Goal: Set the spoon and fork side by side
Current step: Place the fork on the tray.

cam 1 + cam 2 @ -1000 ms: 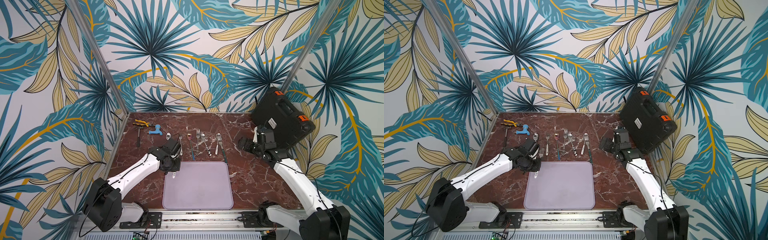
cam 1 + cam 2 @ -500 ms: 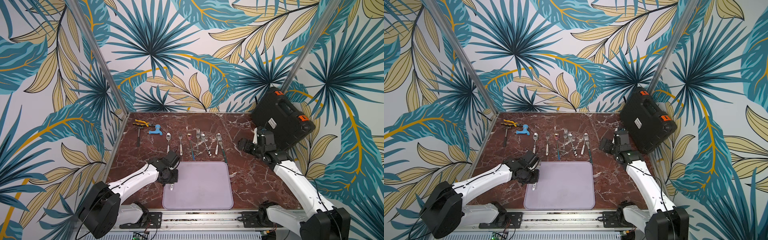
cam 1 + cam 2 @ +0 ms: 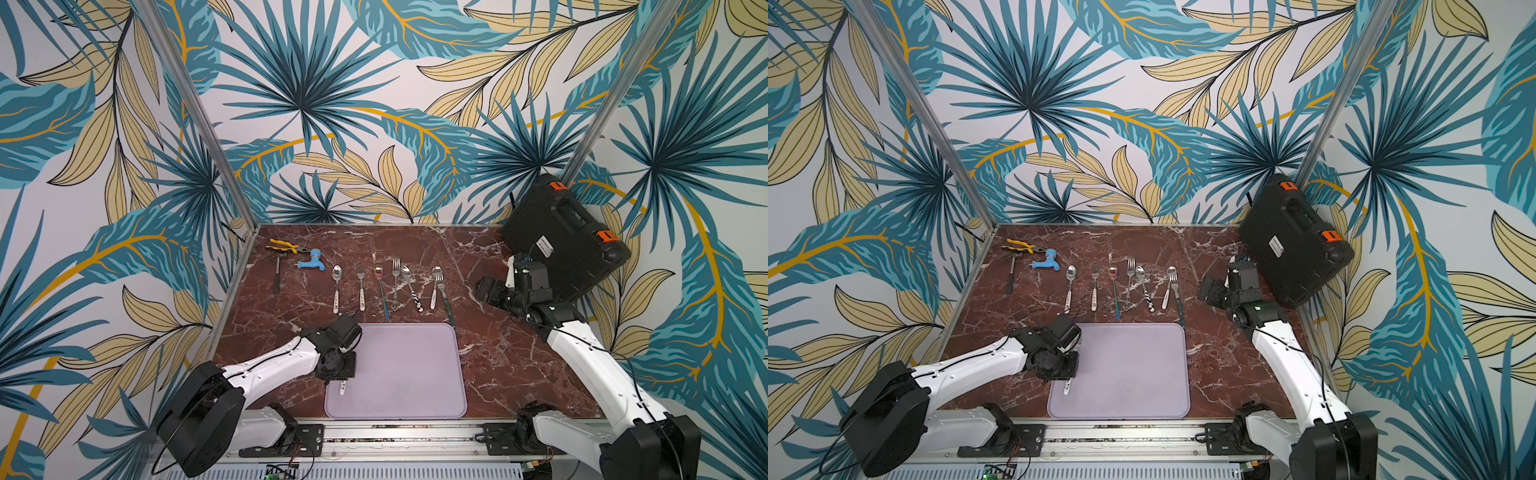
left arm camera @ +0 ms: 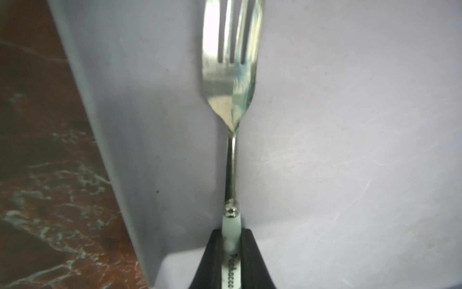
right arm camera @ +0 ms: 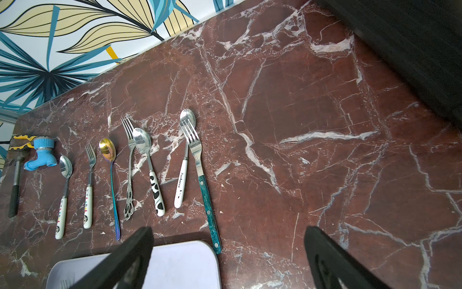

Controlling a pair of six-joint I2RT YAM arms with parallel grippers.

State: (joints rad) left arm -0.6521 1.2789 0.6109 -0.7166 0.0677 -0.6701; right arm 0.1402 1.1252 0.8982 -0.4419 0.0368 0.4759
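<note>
Presently we note left gripper (image 4: pixel 231 252) pinching the white-handled fork (image 4: pixel 230 75) over the mat (image 4: pixel 350 125) — right gripper (image 5: pixel 227 235) spread wide, empty.

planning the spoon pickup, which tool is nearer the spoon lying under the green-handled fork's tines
Right. The right tool hangs open to that spoon's right, apart from it; the left tool is farther, over the mat's left edge, shut on a fork.
</note>
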